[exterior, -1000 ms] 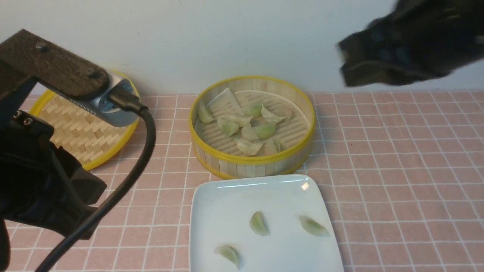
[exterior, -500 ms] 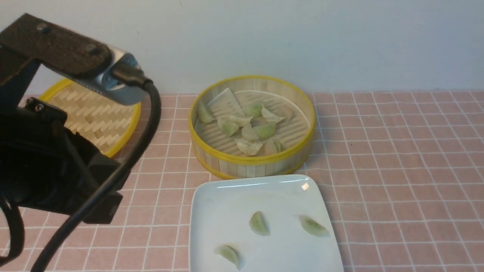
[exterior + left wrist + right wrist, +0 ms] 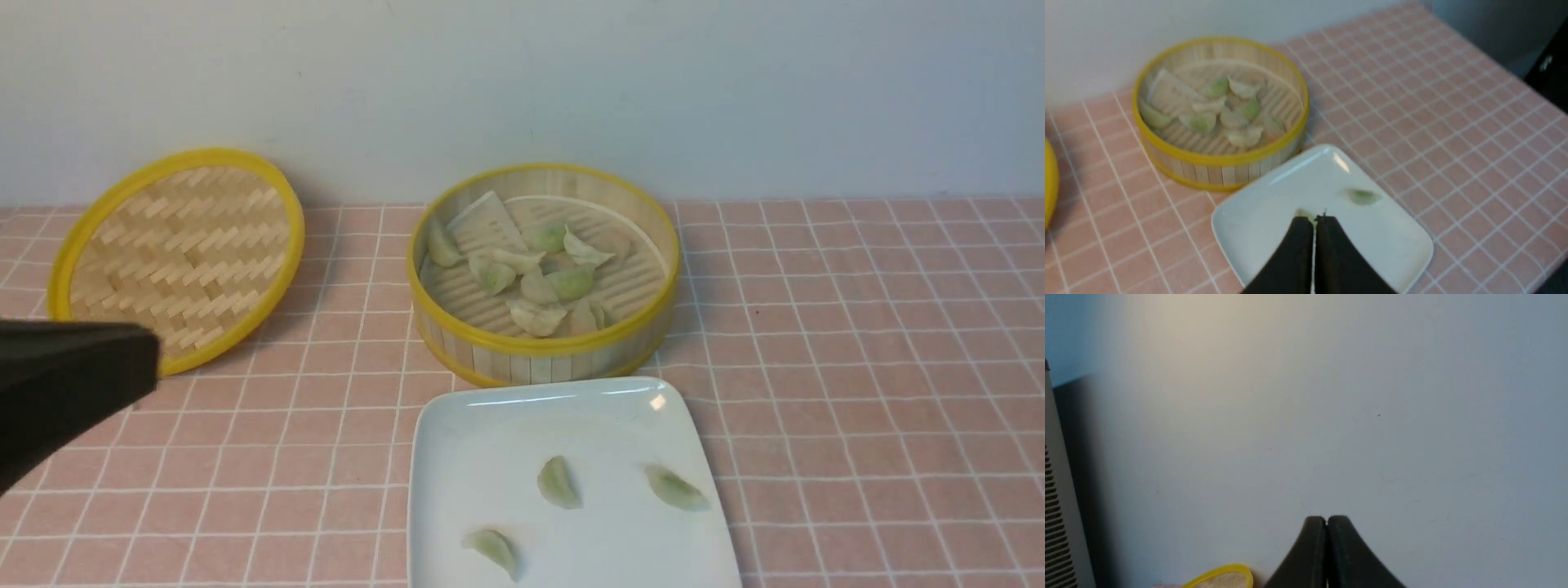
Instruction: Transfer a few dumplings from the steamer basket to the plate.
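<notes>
Plate (image 3: 571, 425) cropped at near edge; left end effector (image 3: 1315, 222) together; right end effector (image 3: 1327, 522) together.

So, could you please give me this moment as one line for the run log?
left gripper: shut, empty | right gripper: shut, empty | plate: three dumplings | steamer basket: several more inside

Pink tablecloth (image 3: 857, 359) w/ white grid, pale wall (image 3: 522, 90) behind.
Wall plain, bluish-white, few small dark marks; warmer glow on part of it in R wrist view. Same view: pale slatted unit (image 3: 1059, 522), dark horiz. slots, dark shadow beside it. Small bright light reflection, front view.
</notes>
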Robot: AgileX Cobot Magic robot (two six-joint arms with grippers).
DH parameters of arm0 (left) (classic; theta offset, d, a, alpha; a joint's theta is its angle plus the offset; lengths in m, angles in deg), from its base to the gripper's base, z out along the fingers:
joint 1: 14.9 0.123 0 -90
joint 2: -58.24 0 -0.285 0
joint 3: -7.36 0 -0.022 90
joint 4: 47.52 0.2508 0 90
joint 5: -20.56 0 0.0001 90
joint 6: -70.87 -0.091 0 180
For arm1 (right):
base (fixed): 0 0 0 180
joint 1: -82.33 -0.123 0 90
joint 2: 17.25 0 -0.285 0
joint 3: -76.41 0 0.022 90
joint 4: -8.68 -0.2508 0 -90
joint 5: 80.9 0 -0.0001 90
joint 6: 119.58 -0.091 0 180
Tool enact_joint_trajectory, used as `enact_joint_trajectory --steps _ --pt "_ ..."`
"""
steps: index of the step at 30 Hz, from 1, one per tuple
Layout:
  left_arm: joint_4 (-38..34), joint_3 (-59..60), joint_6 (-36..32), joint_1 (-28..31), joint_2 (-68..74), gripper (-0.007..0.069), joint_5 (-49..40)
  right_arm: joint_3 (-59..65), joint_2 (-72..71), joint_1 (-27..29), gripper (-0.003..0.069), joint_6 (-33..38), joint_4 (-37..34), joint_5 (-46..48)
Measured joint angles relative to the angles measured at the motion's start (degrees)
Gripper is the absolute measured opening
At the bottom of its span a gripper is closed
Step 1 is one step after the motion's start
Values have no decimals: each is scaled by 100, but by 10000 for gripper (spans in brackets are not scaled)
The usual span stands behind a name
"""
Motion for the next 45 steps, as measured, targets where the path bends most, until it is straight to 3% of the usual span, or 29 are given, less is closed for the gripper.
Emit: enact_joint_trajectory --steps 11,20,24,27,30,37,45 --pt "304 923 41 0 -1903 -6 358 0 0 0 -13 0 7 0" --pt "398 983 16 0 -2072 -6 387 5 0 0 -13 -73 7 0" --pt "846 1511 -21 48 -2108 -6 849 5 0 0 -13 -102 7 0" --pt "1015 2170 -39 408 -2300 -6 1376 5 0 0 -13 -105 7 -5" --pt "1030 3128 -53 1239 -2668 -6 1909 5 0 0 -13 -105 9 -5" --pt "1042 4771 -58 2731 -3175 -6 2146 5 0 0 -13 -105 9 -12" --pt "966 5237 -68 3065 -3175 -6 2219 5 0 0 -13 -105 9 -12"
